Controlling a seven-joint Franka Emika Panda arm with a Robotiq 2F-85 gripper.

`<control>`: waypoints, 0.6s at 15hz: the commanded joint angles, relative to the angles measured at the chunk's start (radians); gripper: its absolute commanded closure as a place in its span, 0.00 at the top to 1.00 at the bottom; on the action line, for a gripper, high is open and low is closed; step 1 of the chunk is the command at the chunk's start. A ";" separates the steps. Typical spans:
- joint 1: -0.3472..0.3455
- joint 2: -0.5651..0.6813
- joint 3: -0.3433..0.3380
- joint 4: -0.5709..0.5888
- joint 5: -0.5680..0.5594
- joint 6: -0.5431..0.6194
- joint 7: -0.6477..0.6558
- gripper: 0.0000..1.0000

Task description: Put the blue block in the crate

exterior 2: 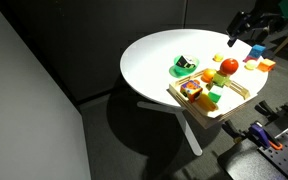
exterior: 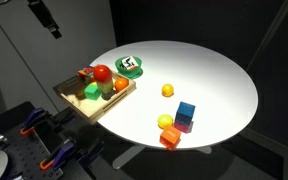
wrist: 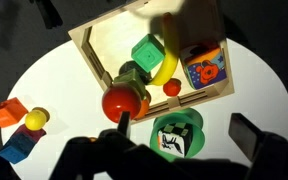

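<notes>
The blue block (exterior: 186, 111) stands on the white round table (exterior: 209, 70) near its front edge, beside a yellow ball (exterior: 165, 121) and an orange block (exterior: 170, 137). In the wrist view the blue block (wrist: 19, 146) is at the lower left. The wooden crate (exterior: 72, 97) sits at the table's left edge and holds a red ball (exterior: 102, 73), a green block and other toys. It also shows in the wrist view (wrist: 92, 62). My gripper (wrist: 184, 135) is open and empty, high above the crate, far from the blue block.
The green bowl (exterior: 131, 67) carries a black-and-white cube next to the crate. A second yellow ball (exterior: 168, 90) lies mid-table. A magenta block (exterior: 184, 127) sits under or against the blue block. The arm's hand shows at the top in both exterior views (exterior: 46, 18) (exterior 2: 246, 25).
</notes>
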 commanded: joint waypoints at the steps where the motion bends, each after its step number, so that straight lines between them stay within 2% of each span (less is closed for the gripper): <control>1: -0.014 0.034 -0.055 0.052 -0.023 -0.062 -0.034 1.00; 9: -0.044 0.133 -0.144 0.110 -0.030 -0.156 -0.111 1.00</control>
